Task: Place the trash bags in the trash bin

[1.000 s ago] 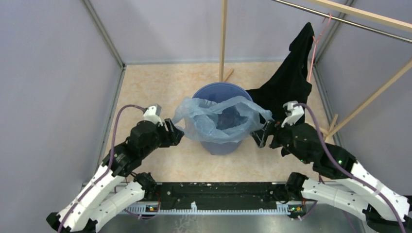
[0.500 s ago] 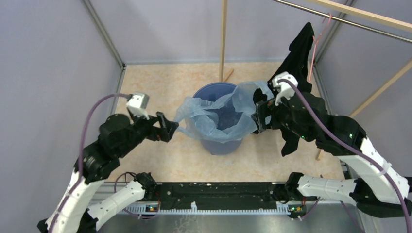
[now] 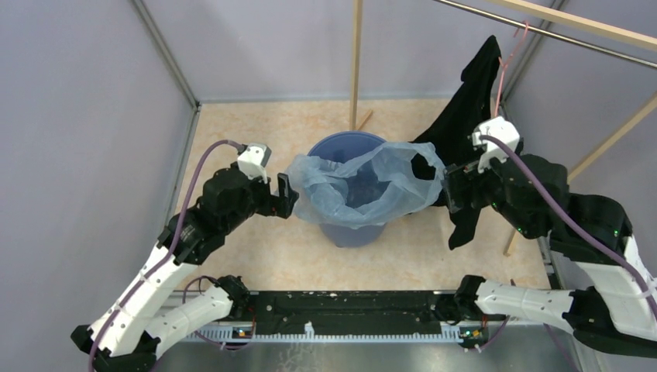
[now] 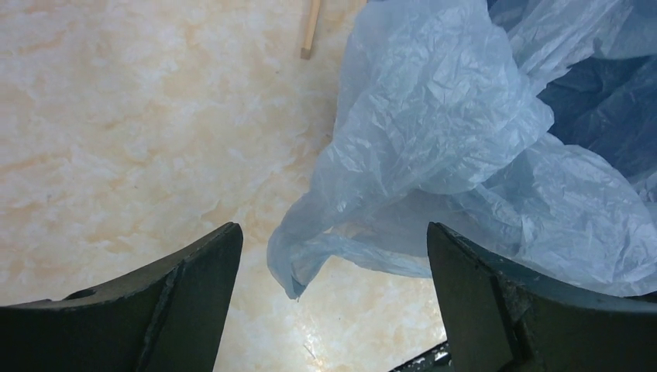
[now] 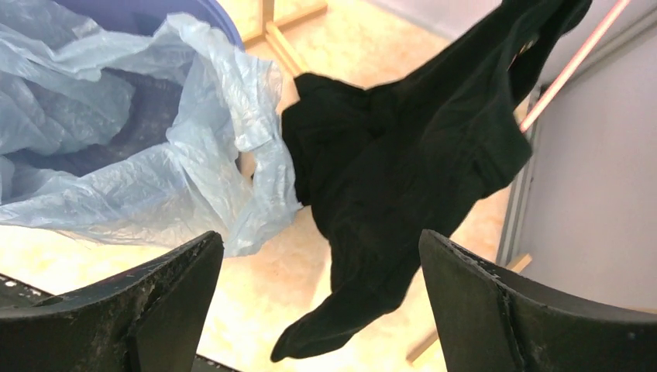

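Note:
The light-blue trash bag [image 3: 364, 186] is draped open over the rim of the round blue trash bin [image 3: 350, 231] in the middle of the floor. Its left corner hangs free in the left wrist view [image 4: 434, 147]. Its right handle loop hangs over the bin's side in the right wrist view [image 5: 194, 178]. My left gripper [image 3: 283, 195] is open and empty just left of the bag's corner. My right gripper [image 3: 451, 191] is open and empty just right of the bag, in front of the black garment.
A black garment [image 3: 465, 132] on a pink hanger [image 3: 507, 62] hangs from a rail at the right, close behind my right gripper; it also shows in the middle of the right wrist view [image 5: 411, 163]. A wooden post [image 3: 356, 62] stands behind the bin. Grey walls enclose the floor.
Both grippers have let go of the bag, which now rests on the bin's rim. The right gripper moved right, away from the bag. The left arm shifted slightly towards the bin.

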Controlling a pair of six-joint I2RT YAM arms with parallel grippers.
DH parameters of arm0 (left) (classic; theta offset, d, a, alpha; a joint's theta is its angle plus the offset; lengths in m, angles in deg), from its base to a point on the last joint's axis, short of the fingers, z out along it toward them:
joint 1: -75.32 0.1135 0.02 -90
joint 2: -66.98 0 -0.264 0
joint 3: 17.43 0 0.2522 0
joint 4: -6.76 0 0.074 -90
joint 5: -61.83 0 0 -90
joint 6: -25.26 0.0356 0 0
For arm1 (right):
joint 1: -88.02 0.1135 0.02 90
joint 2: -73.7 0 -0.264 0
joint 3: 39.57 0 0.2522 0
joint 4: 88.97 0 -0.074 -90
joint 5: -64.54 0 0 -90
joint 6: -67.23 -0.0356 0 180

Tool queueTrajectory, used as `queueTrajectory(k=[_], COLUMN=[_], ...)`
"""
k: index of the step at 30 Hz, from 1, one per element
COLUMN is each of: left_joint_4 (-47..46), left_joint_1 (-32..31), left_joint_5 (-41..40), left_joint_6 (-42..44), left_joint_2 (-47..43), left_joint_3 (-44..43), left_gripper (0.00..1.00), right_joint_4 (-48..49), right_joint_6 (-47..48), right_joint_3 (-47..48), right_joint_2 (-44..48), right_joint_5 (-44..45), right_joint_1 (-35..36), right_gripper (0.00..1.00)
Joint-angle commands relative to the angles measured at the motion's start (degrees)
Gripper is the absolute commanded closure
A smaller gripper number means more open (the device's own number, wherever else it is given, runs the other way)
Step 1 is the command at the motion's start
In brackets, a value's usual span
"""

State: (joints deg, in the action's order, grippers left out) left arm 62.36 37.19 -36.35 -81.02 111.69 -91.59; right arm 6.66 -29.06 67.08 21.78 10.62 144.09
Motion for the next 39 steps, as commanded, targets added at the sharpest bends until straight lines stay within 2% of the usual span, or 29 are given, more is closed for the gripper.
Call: queueTrajectory(k=[1,5,7,10,14,19,21,23,25,29,35,39], left_joint_4=[-5.46,-6.42,-6.71,-7.45,-7.32,-8.64,-9.43,-10.10,-10.49,-10.70,-10.34,-8.24], left_joint_1=[0.06,0.07,0.11,0.16,0.16,0.25,0.25,0.33,0.34,0.64,1.36,1.73], left_joint_5=[-2.33,-2.37,-2.99,-2.90,-3.02,-4.36,-4.10,-3.95,-3.71,-4.54,-4.92,-5.34], left_joint_6=[1.77,2.78,2.98,3.30,3.76,3.88,3.72,3.75,4.02,4.23,3.76,3.25], left_joint_2=[-0.59,1.17,1.89,2.34,2.75,1.88,1.64,1.70,2.05,3.54,5.63,7.24], left_joint_3=[0.55,0.32,0.27,0.84,1.27,2.33,2.52,2.57,2.57,1.77,-0.59,-2.89], left_gripper=[0.07,0.09,0.10,0.13,0.18,0.26,0.29,0.35,0.40,0.57,0.73,0.77], right_joint_4=[3.42,11.93,14.62,15.36,18.66,20.54,21.65,23.35,24.77,26.27,31.20,33.97], right_joint_6=[8.66,13.34,14.96,16.82,20.19,20.49,19.91,19.50,19.34,17.48,12.70,10.09], right_joint_3=[2.81,2.29,2.76,6.85,8.54,8.20,7.70,7.29,6.85,6.78,4.60,4.15], right_joint_2=[-0.90,-6.57,-11.04,-20.07,-25.27,-27.60,-27.63,-27.41,-26.93,-27.58,-28.79,-30.62], right_joint_5=[-1.39,-5.93,-3.92,2.76,4.43,1.52,1.50,1.47,-0.59,-5.57,-15.14,-19.68], right_joint_1=[-0.50,-0.52,-0.53,-0.55,-0.81,-4.52,-5.79,-6.61,-7.21,-9.81,-15.94,-19.33], right_gripper=[0.02,0.01,0.01,0.08,0.15,0.35,0.48,0.57,0.62,0.81,0.97,1.00])
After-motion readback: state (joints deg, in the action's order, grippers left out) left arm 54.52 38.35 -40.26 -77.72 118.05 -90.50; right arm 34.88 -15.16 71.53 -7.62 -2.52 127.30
